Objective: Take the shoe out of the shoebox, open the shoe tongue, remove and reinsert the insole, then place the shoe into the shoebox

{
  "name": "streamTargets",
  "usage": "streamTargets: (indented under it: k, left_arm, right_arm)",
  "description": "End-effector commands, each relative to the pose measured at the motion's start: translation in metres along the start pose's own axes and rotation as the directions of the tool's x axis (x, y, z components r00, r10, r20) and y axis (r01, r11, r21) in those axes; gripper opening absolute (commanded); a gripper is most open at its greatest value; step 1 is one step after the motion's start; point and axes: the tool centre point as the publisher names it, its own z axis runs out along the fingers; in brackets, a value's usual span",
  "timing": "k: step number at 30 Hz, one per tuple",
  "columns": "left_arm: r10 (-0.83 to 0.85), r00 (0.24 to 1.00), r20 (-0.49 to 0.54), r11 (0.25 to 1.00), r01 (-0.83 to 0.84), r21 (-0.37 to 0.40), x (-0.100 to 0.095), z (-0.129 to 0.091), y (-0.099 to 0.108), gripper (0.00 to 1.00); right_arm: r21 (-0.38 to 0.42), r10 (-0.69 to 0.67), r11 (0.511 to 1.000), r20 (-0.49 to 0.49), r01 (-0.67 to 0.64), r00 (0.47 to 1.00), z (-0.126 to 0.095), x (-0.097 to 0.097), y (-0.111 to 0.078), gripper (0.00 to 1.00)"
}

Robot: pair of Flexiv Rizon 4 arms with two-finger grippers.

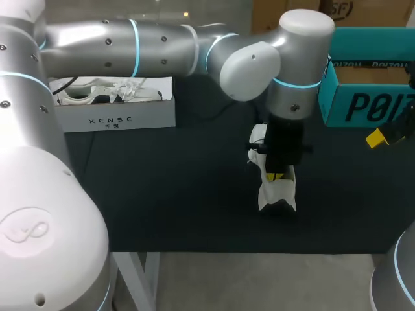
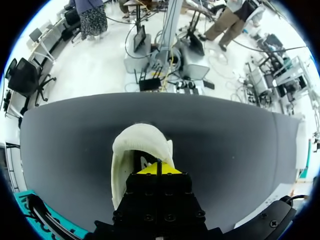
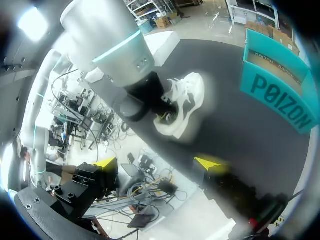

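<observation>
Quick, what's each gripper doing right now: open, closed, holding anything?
Left gripper: closed, tips inside the white fabric shoe; what it pinches cannot be told.
Right gripper: open, holding nothing.

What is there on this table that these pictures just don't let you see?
- Inside the shoe, insole included: the left gripper covers it with its black body in the head and left wrist views.
- Teal shoebox: the head view's edge cuts it off, and its own walls hide its floor.
- Right gripper: the head view's edge leaves one yellow tip.
</observation>
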Motion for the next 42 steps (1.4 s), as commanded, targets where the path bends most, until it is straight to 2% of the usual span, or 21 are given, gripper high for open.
streamTargets:
  k: [1, 10, 21, 27, 33, 38, 42]
  left_arm:
    - [0.003, 1.000, -0.006, 1.000, -0.003, 0.012, -0.003, 0.009, 0.004, 0.00]
    - [0.032, 0.999, -0.009, 0.999, -0.032, 0.001, -0.006, 0.011, 0.004, 0.00]
    - [0.050, 0.999, 0.009, 0.997, -0.049, -0.065, -0.027, 0.042, 0.004, 0.00]
    - [0.073, 0.996, 0.053, 0.997, -0.070, -0.042, -0.033, 0.063, 0.005, 0.00]
    - [0.060, 0.996, 0.060, 0.996, -0.056, -0.066, -0.023, 0.050, -0.001, 0.00]
    - [0.035, 0.997, 0.064, 0.993, -0.027, -0.119, -0.011, 0.027, -0.005, 0.00]
    - [0.031, 0.997, 0.064, 0.988, -0.021, -0.150, -0.009, 0.018, -0.004, 0.00]
  right_arm:
    - [0.001, 0.002, 1.000, 0.001, -0.002, 1.000, 0.000, 0.000, 0.000, 1.00]
    - [0.001, 0.002, 1.000, 0.001, -0.002, 1.000, 0.000, 0.000, 0.000, 1.00]
    - [0.001, 0.002, 1.000, 0.001, -0.002, 1.000, 0.000, 0.000, 0.000, 1.00]
    - [0.001, 0.002, 1.000, 0.001, -0.002, 1.000, 0.000, 0.000, 0.000, 1.00]
    - [0.001, 0.002, 1.000, 0.001, -0.002, 1.000, 0.000, 0.000, 0.000, 1.00]
    - [0.001, 0.002, 1.000, 0.001, -0.002, 1.000, 0.000, 0.000, 0.000, 1.00]
    - [0.001, 0.002, 1.000, 0.001, -0.002, 1.000, 0.000, 0.000, 0.000, 1.00]
